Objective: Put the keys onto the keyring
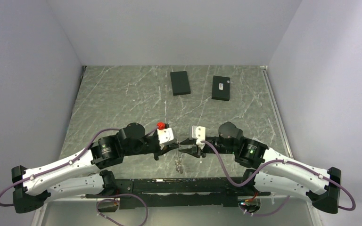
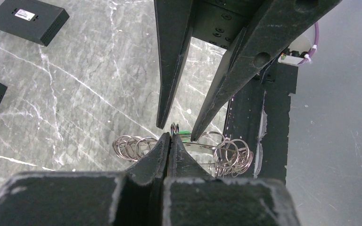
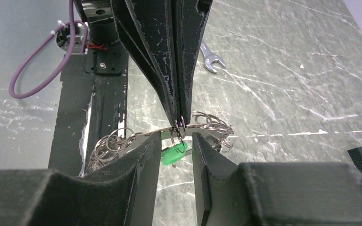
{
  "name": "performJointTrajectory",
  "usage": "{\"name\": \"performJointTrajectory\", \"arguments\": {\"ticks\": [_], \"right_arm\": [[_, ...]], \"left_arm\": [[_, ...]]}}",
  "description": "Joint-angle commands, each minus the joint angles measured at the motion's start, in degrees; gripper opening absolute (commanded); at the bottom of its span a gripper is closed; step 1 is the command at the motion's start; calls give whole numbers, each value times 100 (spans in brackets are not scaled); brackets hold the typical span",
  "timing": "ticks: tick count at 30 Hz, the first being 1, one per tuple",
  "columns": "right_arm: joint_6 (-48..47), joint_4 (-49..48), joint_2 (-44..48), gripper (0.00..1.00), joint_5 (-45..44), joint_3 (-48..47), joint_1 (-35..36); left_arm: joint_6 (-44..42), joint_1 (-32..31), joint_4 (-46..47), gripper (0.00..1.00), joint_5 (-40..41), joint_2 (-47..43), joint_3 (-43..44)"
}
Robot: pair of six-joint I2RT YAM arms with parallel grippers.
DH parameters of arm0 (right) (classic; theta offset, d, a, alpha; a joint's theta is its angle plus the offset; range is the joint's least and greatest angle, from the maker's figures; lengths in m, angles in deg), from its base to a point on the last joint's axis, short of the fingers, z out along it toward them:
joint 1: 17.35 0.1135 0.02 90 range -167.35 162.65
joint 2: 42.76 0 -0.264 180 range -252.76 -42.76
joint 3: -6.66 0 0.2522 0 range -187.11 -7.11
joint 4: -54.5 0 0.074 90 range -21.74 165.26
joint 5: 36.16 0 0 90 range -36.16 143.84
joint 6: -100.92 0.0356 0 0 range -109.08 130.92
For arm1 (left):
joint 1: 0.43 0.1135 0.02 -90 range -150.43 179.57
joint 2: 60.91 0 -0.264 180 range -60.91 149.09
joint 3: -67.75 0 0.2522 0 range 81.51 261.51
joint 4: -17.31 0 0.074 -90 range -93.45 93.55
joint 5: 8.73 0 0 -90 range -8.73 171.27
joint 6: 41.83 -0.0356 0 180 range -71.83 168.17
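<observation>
My left gripper [image 2: 170,136] is shut on a small split ring [image 3: 181,126] at the table's front centre. A green-headed key [image 3: 173,154] hangs from that ring; it also shows in the left wrist view [image 2: 184,134]. The keyring [image 3: 139,135] appears edge-on as a thin grey metal band running under the jaws, with several small split rings [image 2: 233,157] bunched at both ends. My right gripper [image 3: 176,141] is open, one finger on each side of the green key and the band. In the top view the two grippers [image 1: 176,145] [image 1: 185,143] meet tip to tip above the ring cluster [image 1: 179,164].
Two flat black boxes [image 1: 180,82] [image 1: 221,87] lie at the back of the marble table [image 1: 122,103]. A small spanner [image 3: 210,60] lies on the table beyond the left arm. The black base rail [image 1: 179,186] runs along the front edge, right under the rings.
</observation>
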Motion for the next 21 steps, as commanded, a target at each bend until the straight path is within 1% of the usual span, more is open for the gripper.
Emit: {"name": "performJointTrajectory", "arguments": {"ticks": [1,4,8,14,16,20,21], "right_arm": [[50,-317,-6,33,197,-291,-4],[59,-370,-18,31,172,-281,-5],[69,-406,-29,24,195,-273,-4],[53,-352,-116,7,258,-306,-9],[15,-312,-121,0,308,-339,-6],[-52,-80,-180,0,416,-475,-4],[-45,-27,-199,0,397,-514,-4]], "left_arm": [[81,-18,458,0,-118,-4,105],[83,-18,442,0,-119,20,105],[83,-18,455,0,-115,10,97],[82,-18,442,0,-86,7,87],[83,-18,416,0,-64,48,88],[65,-23,348,0,29,176,159],[65,-19,316,2,87,206,178]]}}
